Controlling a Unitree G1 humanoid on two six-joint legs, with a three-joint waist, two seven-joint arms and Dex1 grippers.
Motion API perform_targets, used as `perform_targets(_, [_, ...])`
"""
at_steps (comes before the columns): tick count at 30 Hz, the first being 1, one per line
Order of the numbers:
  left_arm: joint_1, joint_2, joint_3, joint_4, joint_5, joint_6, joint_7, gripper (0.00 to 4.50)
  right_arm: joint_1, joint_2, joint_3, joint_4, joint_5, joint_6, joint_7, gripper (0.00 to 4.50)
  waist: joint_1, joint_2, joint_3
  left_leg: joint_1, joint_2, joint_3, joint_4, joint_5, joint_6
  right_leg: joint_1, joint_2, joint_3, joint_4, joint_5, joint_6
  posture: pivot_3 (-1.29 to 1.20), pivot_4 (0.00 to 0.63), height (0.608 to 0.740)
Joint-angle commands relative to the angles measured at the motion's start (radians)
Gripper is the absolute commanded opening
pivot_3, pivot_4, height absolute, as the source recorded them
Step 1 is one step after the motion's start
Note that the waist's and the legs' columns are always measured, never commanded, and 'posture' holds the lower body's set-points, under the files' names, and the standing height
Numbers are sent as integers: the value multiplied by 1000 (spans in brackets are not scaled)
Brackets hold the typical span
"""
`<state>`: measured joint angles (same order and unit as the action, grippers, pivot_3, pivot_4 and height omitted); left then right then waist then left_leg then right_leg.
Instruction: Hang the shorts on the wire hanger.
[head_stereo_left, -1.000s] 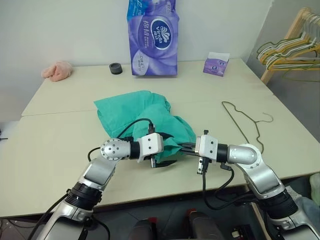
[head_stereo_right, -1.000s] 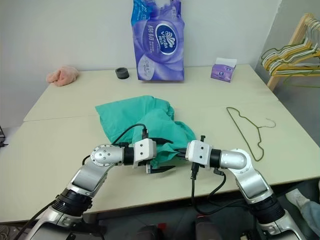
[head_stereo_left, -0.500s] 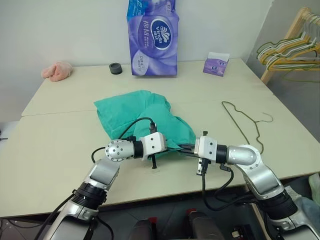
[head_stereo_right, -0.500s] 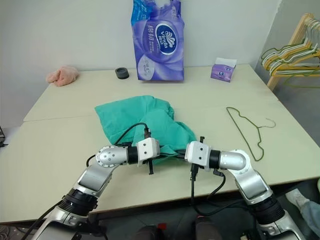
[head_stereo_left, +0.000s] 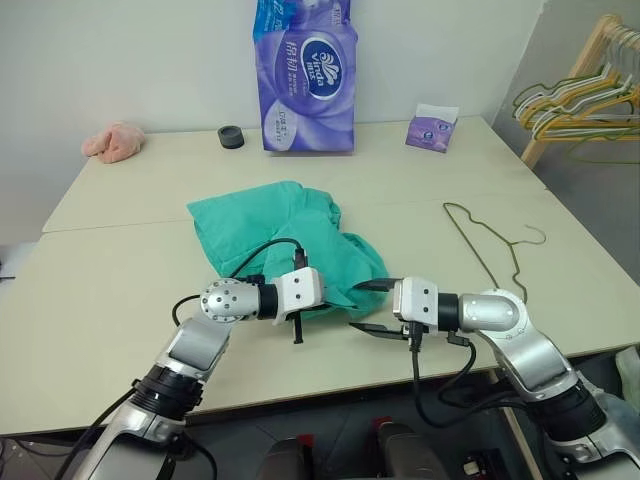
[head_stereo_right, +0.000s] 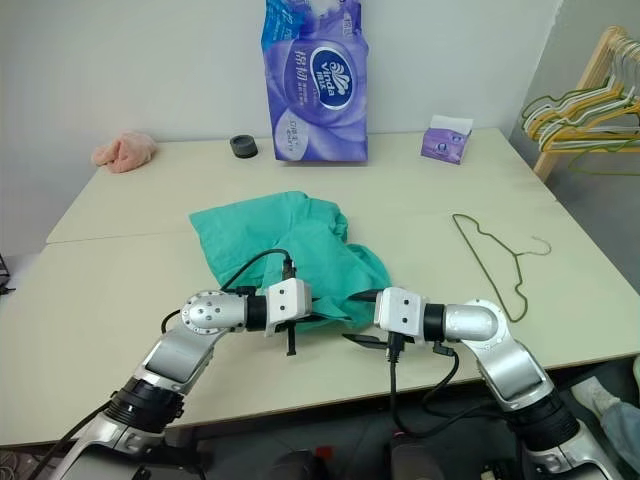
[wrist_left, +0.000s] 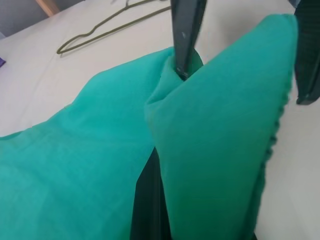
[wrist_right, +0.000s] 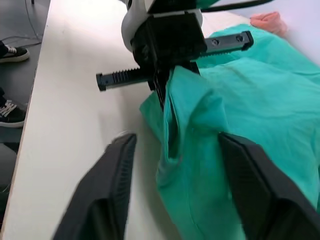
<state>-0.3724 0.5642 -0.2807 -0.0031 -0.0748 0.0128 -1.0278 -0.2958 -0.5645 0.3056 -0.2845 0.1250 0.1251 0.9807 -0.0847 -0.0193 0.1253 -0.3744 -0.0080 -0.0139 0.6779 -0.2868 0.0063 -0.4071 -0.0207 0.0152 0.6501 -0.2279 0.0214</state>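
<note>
Handover at the near edge of the teal-green soft cloth shorts (head_stereo_left: 290, 235): my left gripper (head_stereo_left: 330, 297), wide open a second ago, is now clamped shut on a fold of the near hem, cloth pinched between its black fingers (wrist_left: 185, 35). My right gripper (head_stereo_left: 378, 307), which was closed on that same edge, has just let go; its two fingers (wrist_right: 115, 185) now stand spread apart on either side of the bunched fabric, touching nothing I can make out. The rest of the shorts lies crumpled on the pale table (head_stereo_left: 120, 260), ahead of both hands. The thin dark olive wire hanger (head_stereo_left: 490, 250) lies flat on the table well off to my right, untouched. My read: the left hand now keeps the cloth, freeing the right to fetch the hanger or regrip elsewhere.
</note>
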Motion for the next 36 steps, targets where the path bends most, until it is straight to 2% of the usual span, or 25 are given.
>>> perform_targets(1, [-2,60,125,-74,-115,119,-24,0,28,-57,-60,-71,55,37,30,4230,0,0,0,0,0,0,0,0,0,0,0,0,0,0,0,-166,82,740])
perform_targets(2, [-8,80,167,-93,-167,181,-27,0,38,-68,-66,-67,47,30,24,4471,0,0,0,0,0,0,0,0,0,0,0,0,0,0,0,-164,82,740])
perform_targets(5, [-23,147,283,-143,-314,362,-50,0,46,-74,-58,-35,-7,-11,-3,4471,-2,0,0,0,1,0,0,0,0,0,0,-1,0,0,0,-152,82,740])
perform_targets(9, [-39,241,401,-170,-464,548,-82,0,-15,5,-8,59,-135,-95,-115,4471,-3,-1,-1,0,1,-1,0,0,0,0,0,-1,0,0,0,-131,77,740])
perform_targets(16, [-22,303,436,-170,-484,599,-81,0,-157,169,73,271,-307,-181,-282,4471,1,-3,-1,0,-1,1,0,0,-1,-3,1,1,6,0,0,-110,71,740])
perform_targets(26, [-22,319,462,-172,-501,619,-64,0,-318,344,160,639,-449,-254,-435,4471,-2,-4,-3,0,0,1,1,-1,-3,-4,0,1,9,-1,-1,-93,66,740])
perform_targets(29, [-25,327,472,-170,-503,624,-66,0,-384,402,150,783,-474,-284,-524,4471,-5,-4,-3,0,0,1,1,-1,-3,-5,-1,1,9,-1,-2,-86,63,740])
perform_targets(32, [-25,334,482,-172,-507,628,-64,0,-444,437,126,912,-481,-325,-614,3861,-5,-5,-3,0,0,1,1,-1,-4,-6,-1,2,10,-1,-2,-76,61,740])
perform_targets(36, [-9,339,492,-176,-504,626,-61,0,-485,440,98,985,-472,-385,-679,2502,-3,-6,-4,-2,0,1,1,0,-6,-8,-2,1,11,-1,-2,-75,60,740])
